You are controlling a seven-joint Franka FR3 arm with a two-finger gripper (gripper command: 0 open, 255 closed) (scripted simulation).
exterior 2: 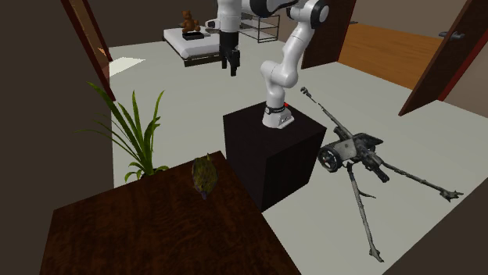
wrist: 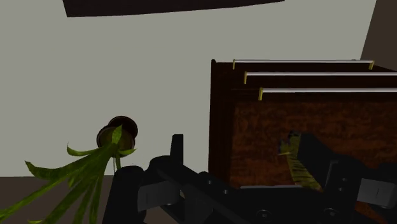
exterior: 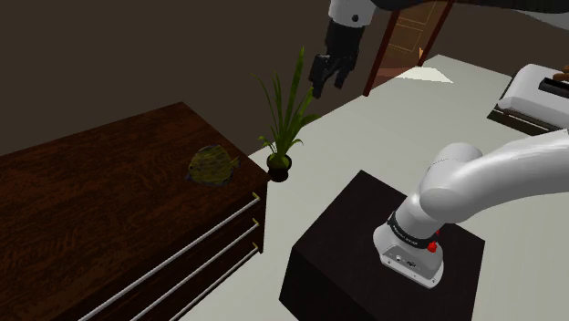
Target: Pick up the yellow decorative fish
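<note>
The decorative fish is a yellow-green, mottled piece lying on the top of a dark wooden dresser, near its corner. In the second exterior view the fish sits by the dresser's far edge. My gripper hangs high in the air, well off to the side of the dresser and above a potted plant. It is open and holds nothing. In the wrist view my gripper has its fingers apart, and the fish shows partly behind one finger, far below on the dresser top.
A potted plant with long green leaves stands on the floor beside the dresser's corner. The dark box stand carries the arm's base. A tripod-mounted device lies on the floor beyond the stand. The dresser's drawer handles face the stand.
</note>
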